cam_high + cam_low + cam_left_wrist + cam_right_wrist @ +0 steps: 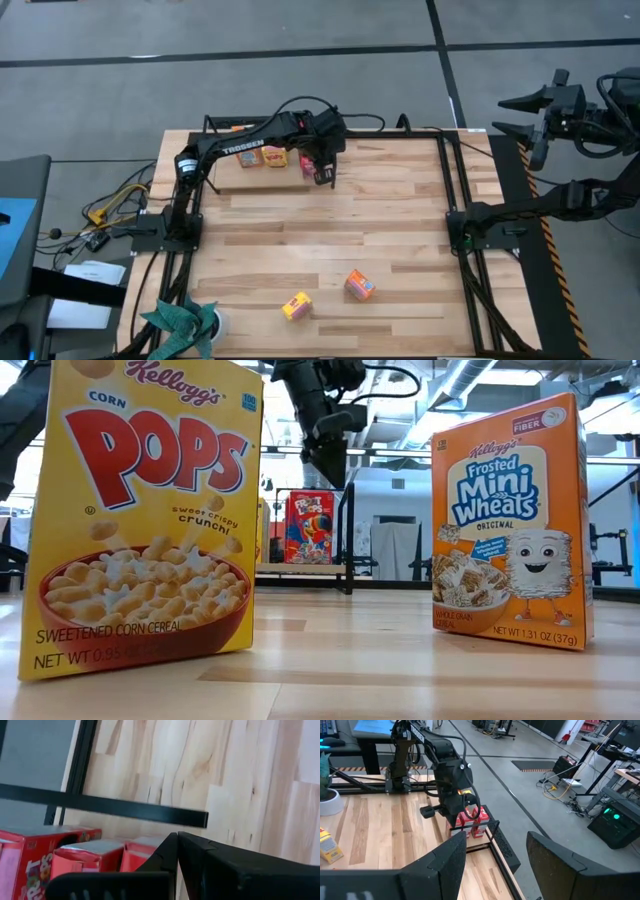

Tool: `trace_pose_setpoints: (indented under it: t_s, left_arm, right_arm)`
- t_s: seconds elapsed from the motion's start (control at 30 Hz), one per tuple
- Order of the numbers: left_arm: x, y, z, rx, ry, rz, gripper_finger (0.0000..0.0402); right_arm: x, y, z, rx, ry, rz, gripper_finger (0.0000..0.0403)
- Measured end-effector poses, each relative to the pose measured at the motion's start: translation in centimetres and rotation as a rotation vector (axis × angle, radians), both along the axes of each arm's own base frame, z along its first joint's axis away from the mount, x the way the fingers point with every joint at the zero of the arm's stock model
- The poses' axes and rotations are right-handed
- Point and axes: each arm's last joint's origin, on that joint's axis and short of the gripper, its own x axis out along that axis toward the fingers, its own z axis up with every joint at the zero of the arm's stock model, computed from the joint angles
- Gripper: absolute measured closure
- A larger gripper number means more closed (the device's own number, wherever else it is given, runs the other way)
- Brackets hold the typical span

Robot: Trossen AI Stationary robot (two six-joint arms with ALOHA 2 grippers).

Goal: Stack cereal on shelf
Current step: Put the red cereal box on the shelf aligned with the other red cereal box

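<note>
The left claw (pixel 324 177) hangs over the far edge of the tabletop (pixel 330 240), fingers pressed together and holding nothing — just beside the red cereal boxes (pixel 75 860) on the shelf (pixel 225 125). An orange box (pixel 250 156) and a yellow one (pixel 275 157) stand there too. Two more boxes — yellow (pixel 296 306) and orange (pixel 359 285) — lie near the front edge. The right claw (pixel 495 865) waits off the tabletop's right side, fingers apart and empty.

Bright, even overhead light; soft shadows throughout.
</note>
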Motion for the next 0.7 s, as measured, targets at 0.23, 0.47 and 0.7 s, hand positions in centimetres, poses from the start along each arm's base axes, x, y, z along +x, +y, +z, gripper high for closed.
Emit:
trace_pose_setpoints:
  t_s: [0.23,0.47,0.7]
  left_arm:
    - [-0.17,0.04,-0.04,0.018,0.023,0.009,0.0401]
    - [-0.42,-0.04,-0.20,0.014,0.056,0.004,0.0401]
    - [-0.62,-0.01,-0.25,0.037,0.084,0.017,0.0401]
  right_arm:
    - [0.00,0.00,0.00,0.000,0.000,0.000,0.0171]
    - [0.00,0.00,0.00,0.000,0.000,0.000,0.0171]
    - [0.00,0.00,0.00,0.000,0.000,0.000,0.0171]
